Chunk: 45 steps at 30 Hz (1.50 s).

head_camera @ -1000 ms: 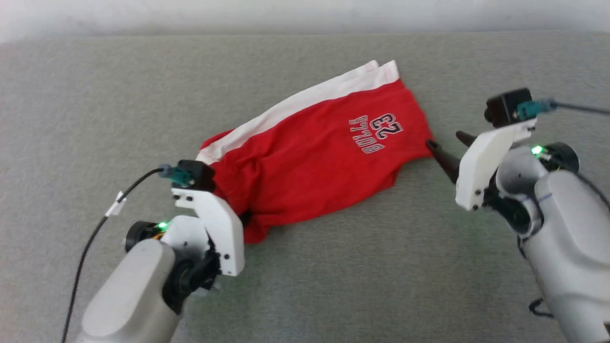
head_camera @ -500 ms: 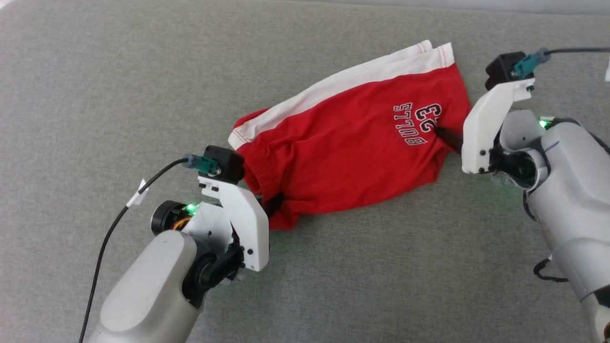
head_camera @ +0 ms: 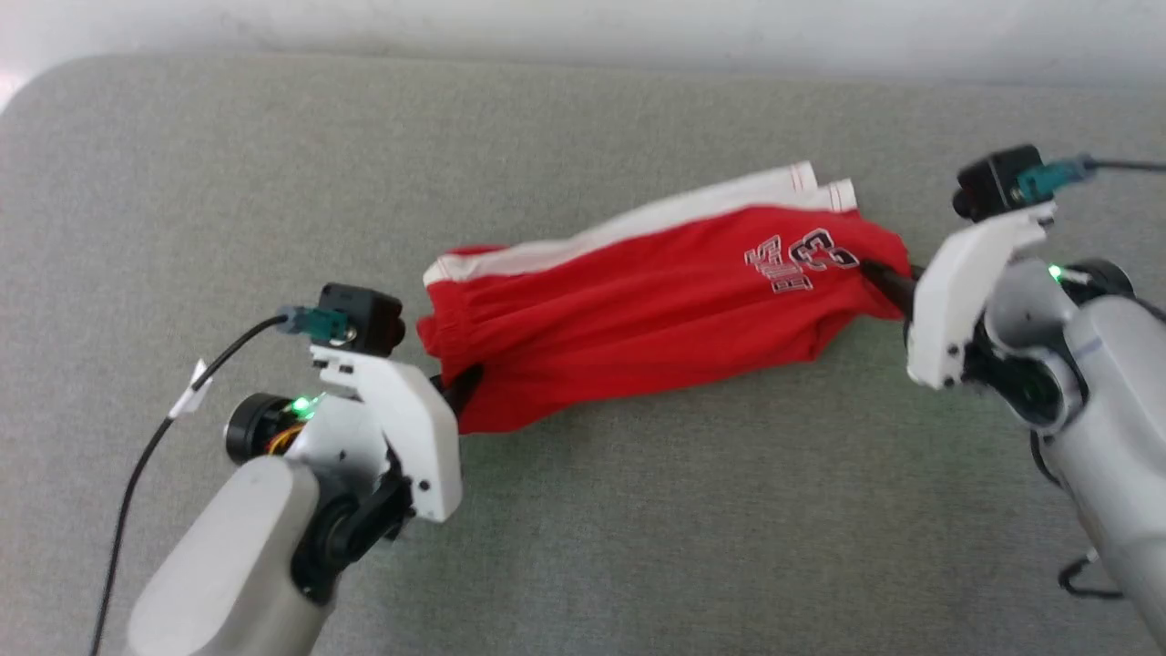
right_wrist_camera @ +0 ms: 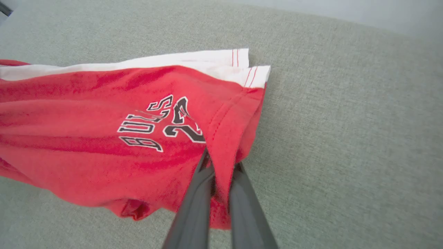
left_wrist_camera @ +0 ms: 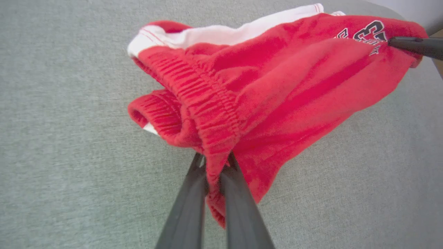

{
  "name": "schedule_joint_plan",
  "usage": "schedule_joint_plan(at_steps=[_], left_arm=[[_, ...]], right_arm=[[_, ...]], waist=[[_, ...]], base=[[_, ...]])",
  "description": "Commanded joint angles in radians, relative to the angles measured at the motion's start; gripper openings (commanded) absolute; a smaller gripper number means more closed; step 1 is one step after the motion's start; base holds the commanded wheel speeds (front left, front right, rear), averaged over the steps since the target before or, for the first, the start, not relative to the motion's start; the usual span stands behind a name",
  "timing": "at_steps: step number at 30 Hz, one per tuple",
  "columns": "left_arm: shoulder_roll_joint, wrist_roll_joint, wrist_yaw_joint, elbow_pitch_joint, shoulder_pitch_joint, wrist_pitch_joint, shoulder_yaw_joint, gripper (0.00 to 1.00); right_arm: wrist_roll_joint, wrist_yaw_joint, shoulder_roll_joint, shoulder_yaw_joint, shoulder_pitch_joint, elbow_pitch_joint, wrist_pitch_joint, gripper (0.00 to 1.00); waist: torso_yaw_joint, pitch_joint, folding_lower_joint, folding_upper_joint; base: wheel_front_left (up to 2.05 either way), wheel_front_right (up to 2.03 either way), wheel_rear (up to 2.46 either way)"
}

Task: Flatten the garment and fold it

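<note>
The garment (head_camera: pixel 638 310) is a pair of bright red shorts with a white band along the far edge and a "BULLS 23" print near its right end, stretched between my two grippers above the grey surface. My left gripper (head_camera: pixel 455 390) is shut on the garment's ribbed waistband (left_wrist_camera: pixel 214 138). In the left wrist view the left gripper (left_wrist_camera: pixel 214 159) has the fabric pinched between its dark fingers. My right gripper (head_camera: pixel 879 273) is shut on the leg hem beside the print; the right wrist view shows the right gripper (right_wrist_camera: pixel 219 164) with the garment (right_wrist_camera: pixel 104 138) pinched between its fingers.
A grey fabric surface (head_camera: pixel 638 547) spreads under everything, its rounded far-left corner (head_camera: pixel 36 87) meeting a pale wall at the top. A black cable (head_camera: pixel 146 456) trails from my left wrist.
My right gripper has moved in onto the garment's right hem and shut on it. The garment has been lifted and pulled longer between both grippers. The head camera has also shifted.
</note>
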<state>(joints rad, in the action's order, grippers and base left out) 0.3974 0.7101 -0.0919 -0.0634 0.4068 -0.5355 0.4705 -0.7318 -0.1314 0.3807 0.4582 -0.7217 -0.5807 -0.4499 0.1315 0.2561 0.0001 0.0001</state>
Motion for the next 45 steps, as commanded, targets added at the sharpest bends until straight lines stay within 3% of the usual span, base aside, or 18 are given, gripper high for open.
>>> schedule_joint_plan(at_steps=[1,8,15,16,17,18,19,25,34,45], left_arm=[[0.012,-0.002,-0.009,0.012,-0.021,0.003,-0.007,0.0],[0.06,0.027,-0.043,0.106,-0.155,-0.04,-0.006,0.0],[0.078,0.082,-0.079,0.117,-0.301,-0.089,0.004,0.0],[0.078,0.088,-0.082,0.113,-0.313,-0.092,0.004,0.0],[0.078,0.092,-0.084,0.107,-0.323,-0.094,0.006,0.28],[0.075,0.096,-0.086,0.101,-0.33,-0.095,0.007,0.78],[0.071,0.099,-0.087,0.096,-0.336,-0.092,0.008,1.0],[0.042,0.098,-0.104,0.106,-0.37,0.003,-0.023,1.0],[0.019,0.014,-0.179,0.21,-0.397,0.243,-0.123,1.0],[-0.011,-0.168,-0.139,0.128,-0.343,0.658,-0.149,1.0]], right_arm=[[0.001,0.001,0.015,-0.004,0.034,0.022,0.012,0.0],[0.043,0.001,0.023,-0.124,0.35,0.266,0.026,0.0],[0.141,0.001,-0.118,-0.312,0.697,0.458,-0.036,0.0],[0.16,0.001,-0.14,-0.333,0.731,0.473,-0.042,0.31],[0.181,0.001,-0.158,-0.345,0.76,0.484,-0.051,0.83],[0.193,0.001,-0.179,-0.355,0.783,0.493,-0.056,1.0],[0.2,0.001,-0.201,-0.367,0.799,0.505,-0.053,1.0],[0.255,0.001,-0.259,-0.416,0.846,0.61,0.029,1.0],[0.311,0.001,-0.222,-0.513,0.833,0.686,-0.006,1.0],[0.284,0.001,-0.198,-0.549,0.754,0.542,-0.148,1.0]], waist=[[-0.023,-0.044,-0.0001,-0.0001],[-0.077,-0.124,-0.0001,-0.0001],[-0.115,-0.151,-0.0001,-0.0001],[-0.117,-0.15,-0.0001,-0.0001],[-0.12,-0.148,-0.0001,-0.0001],[-0.121,-0.147,-0.0001,-0.0001],[-0.122,-0.147,-0.0001,-0.0001],[-0.126,-0.155,-0.0001,-0.0001],[-0.092,-0.179,-0.0001,-0.0001],[-0.025,-0.162,-0.0001,-0.0001]], base=[[0.0,0.0,0.0],[0.0,0.0,0.0],[0.0,0.0,0.0],[0.0,0.0,0.0],[0.0,0.0,0.0],[0.0,0.0,0.0],[0.0,0.0,0.0],[0.0,0.0,0.0],[0.0,0.0,0.0],[0.0,0.0,0.0]])
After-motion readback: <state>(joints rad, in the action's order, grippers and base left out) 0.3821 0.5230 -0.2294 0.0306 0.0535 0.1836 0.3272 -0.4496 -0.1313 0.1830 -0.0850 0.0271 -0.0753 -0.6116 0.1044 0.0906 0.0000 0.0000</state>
